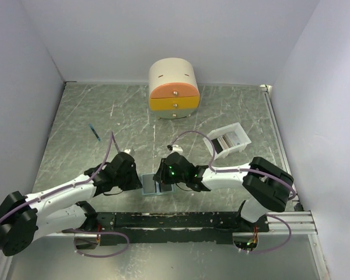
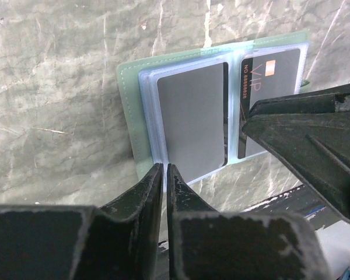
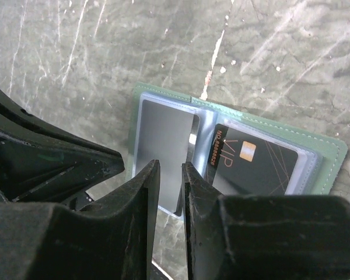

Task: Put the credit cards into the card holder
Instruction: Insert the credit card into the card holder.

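The card holder (image 1: 154, 185) lies open on the table between my two grippers, with a green cover (image 2: 128, 116) (image 3: 332, 157) and pale blue pockets. A plain grey card (image 2: 192, 114) (image 3: 163, 146) sits in one pocket. A dark VIP card (image 2: 274, 81) (image 3: 262, 160) sits in the other. My left gripper (image 1: 139, 182) (image 2: 165, 169) is shut to a thin slit on the pocket's near edge. My right gripper (image 1: 162, 178) (image 3: 171, 166) hovers over the grey card's end, with its fingers apart and nothing between them. More credit cards (image 1: 228, 142) lie in the white tray.
The white tray (image 1: 241, 130) stands to the right, behind the right arm. A round cream-and-orange drawer box (image 1: 174, 87) is at the back centre. A blue pen (image 1: 94, 132) lies at the left. The black base rail (image 1: 175, 220) runs along the near edge.
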